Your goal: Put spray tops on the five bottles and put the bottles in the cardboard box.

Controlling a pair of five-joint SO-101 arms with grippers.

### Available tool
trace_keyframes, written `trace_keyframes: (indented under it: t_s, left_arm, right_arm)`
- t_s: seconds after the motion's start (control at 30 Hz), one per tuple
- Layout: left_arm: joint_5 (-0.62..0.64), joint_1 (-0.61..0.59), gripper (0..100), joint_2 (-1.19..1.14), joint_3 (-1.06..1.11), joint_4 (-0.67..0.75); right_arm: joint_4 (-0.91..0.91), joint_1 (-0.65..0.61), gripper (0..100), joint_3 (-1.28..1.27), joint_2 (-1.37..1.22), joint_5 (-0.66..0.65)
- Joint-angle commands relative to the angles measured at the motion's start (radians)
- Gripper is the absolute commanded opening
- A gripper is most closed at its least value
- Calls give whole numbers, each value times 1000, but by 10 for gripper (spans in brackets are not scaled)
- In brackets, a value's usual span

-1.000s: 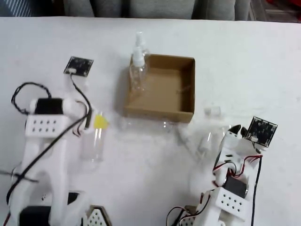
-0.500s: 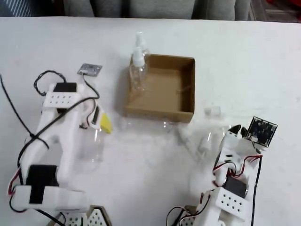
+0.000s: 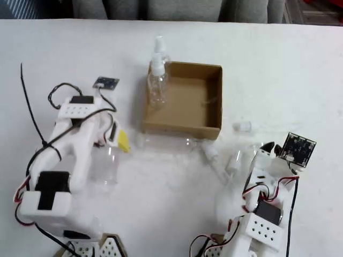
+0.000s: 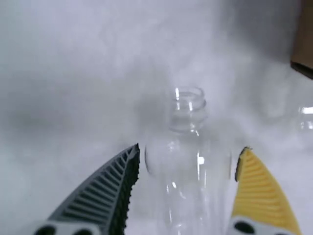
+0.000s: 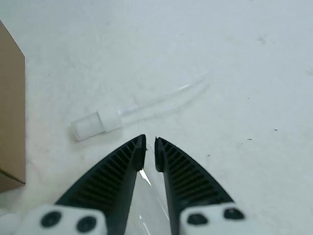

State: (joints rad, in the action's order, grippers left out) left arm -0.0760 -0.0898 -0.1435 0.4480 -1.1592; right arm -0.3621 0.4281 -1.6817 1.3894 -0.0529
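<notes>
Bottle (image 4: pixel 189 117) lies uncapped on the table (image 4: pixel 68 68) left of the box (image 3: pixel 182 126), its long axis in line with the left gripper (image 4: pixel 190 148) and its neck pointing away from the wrist. Gripper fingers are spread either side of the bottle. Right gripper (image 5: pixel 150 140) is almost pressed together, with a spray top (image 5: pixel 95 123) lying just beyond it.

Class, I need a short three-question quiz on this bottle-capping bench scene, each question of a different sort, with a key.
1. True or false: the left end effector straddles a bottle whose neck is open, with nothing fitted.
2. Multiple choice: the loose spray top seen in the right wrist view is A) lying on the table; B) screwed onto a bottle; C) standing upright.
3. Fill in: one of the left end effector's fingers is grey, the other ____.
Key: 1 true; 2 A; 3 yellow.
</notes>
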Motion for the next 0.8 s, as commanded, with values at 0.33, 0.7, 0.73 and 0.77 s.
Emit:
trace_keyframes:
  t_s: [0.33, 0.7, 0.73, 0.77]
  left_arm:
    - [38, 50, 301, -24, -48, 55]
    - [35, 79, 37, -22, -14, 28]
    - [34, 79, 22, -19, -14, 28]
    - [34, 74, 17, -16, -14, 28]
  right_arm:
    - [-7, -7, 16, -14, 12, -12]
    - [-7, -7, 16, -14, 12, -12]
    - [-7, -7, 16, -14, 12, -12]
    - [-7, -7, 16, -14, 12, -12]
